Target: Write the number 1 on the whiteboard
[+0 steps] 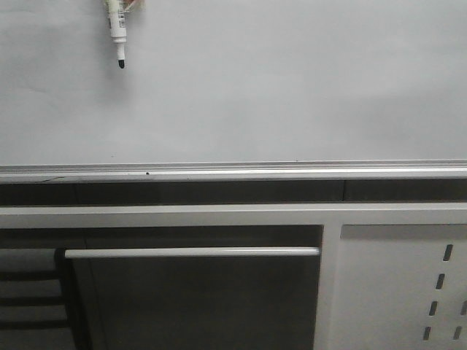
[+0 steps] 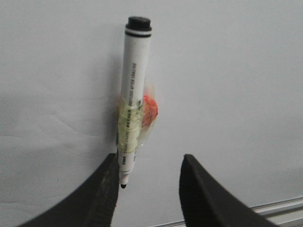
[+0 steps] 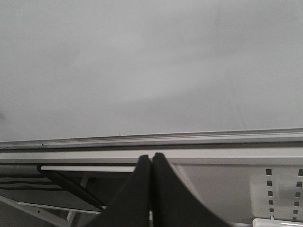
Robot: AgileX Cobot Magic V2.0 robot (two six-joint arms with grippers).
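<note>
**Marker tip over a bare board, no stroke drawn yet**

The whiteboard (image 1: 277, 87) fills the upper half of the front view, its face blank: the number 1 is not on it in any view. A marker (image 1: 115, 25) hangs at the upper left of that frame, long axis near vertical, black tip pointing down. The left wrist view shows the left claw (image 2: 151, 189) spread wide, the marker on the board beyond the open fingers with yellowish tape and an orange scrap round its barrel, apparently fixed there rather than held by the claw. Whether the tip touches the board cannot be told. The right claw (image 3: 151, 189) is pressed together and empty, low by the silver rail (image 3: 189, 139), so the left arm is the nearer. The front and right wrist views show the slotted white panel (image 1: 394, 292).
</note>
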